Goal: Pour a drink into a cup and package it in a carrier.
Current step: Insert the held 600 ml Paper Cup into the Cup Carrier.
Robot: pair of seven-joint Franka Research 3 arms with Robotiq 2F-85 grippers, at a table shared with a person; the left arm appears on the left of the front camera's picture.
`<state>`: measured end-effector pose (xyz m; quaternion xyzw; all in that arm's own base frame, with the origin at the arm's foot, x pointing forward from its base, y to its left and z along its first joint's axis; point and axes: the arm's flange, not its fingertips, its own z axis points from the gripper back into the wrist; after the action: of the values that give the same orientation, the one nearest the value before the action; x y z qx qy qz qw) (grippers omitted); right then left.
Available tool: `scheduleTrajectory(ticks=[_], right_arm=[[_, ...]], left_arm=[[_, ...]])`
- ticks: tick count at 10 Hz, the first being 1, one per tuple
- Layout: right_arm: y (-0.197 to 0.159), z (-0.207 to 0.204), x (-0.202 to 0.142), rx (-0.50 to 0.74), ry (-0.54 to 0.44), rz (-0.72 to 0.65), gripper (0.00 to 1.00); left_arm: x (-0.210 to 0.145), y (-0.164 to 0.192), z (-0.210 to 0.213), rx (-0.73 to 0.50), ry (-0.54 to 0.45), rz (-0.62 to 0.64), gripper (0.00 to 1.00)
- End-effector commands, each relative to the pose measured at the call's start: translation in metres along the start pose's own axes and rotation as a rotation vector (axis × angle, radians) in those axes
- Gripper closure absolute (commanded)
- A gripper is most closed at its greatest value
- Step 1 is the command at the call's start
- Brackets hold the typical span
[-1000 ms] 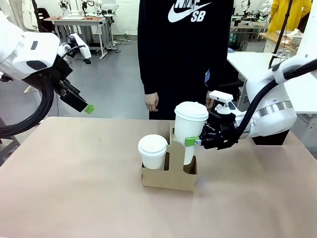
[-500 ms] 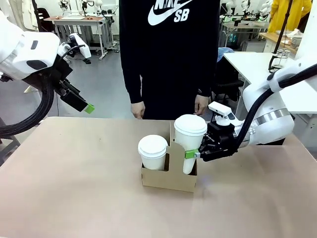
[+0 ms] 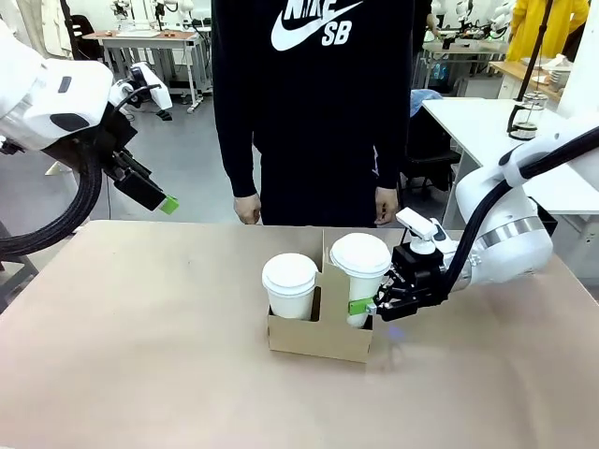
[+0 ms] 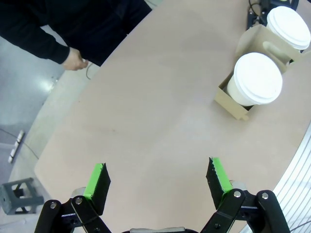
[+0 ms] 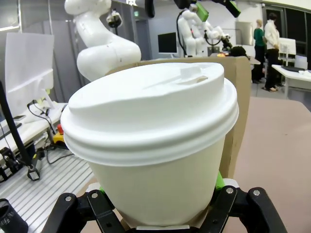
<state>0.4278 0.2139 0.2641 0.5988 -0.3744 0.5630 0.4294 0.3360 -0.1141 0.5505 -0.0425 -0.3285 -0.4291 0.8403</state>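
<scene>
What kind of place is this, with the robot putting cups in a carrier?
Most likely a robotics lab or test workshop, not a café. Other robot arms stand at tables in the background, more workbenches line a bare grey floor, and the cup and carrier sit on a plain work table.

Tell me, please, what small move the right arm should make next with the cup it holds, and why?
Probably lower the cup a little further into the carrier, then open the right end effector and back away. Its lidded cup is partly in the carrier hole but still higher than the other cup, so it doesn't look seated yet, though the hole's bottom is hidden.
</scene>
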Motion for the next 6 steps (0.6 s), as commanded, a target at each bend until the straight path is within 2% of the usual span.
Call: scheduleTrajectory(ticks=[1, 5, 6], right_arm=[[0.0031, -0.0025, -0.0080, 0.000, 0.018, 0.049, 0.19], [0.0058, -0.0002, -0.0145, -0.029, 0.085, 0.035, 0.19], [0.0075, 0.0011, -0.0150, -0.009, 0.100, 0.028, 0.00]], left_arm=[[0.0012, -0.0012, 0.0017, 0.015, 0.005, 0.012, 0.00], [0.0012, -0.0012, 0.0017, 0.015, 0.005, 0.012, 0.00], [0.0012, -0.0012, 0.0017, 0.015, 0.005, 0.012, 0.00]])
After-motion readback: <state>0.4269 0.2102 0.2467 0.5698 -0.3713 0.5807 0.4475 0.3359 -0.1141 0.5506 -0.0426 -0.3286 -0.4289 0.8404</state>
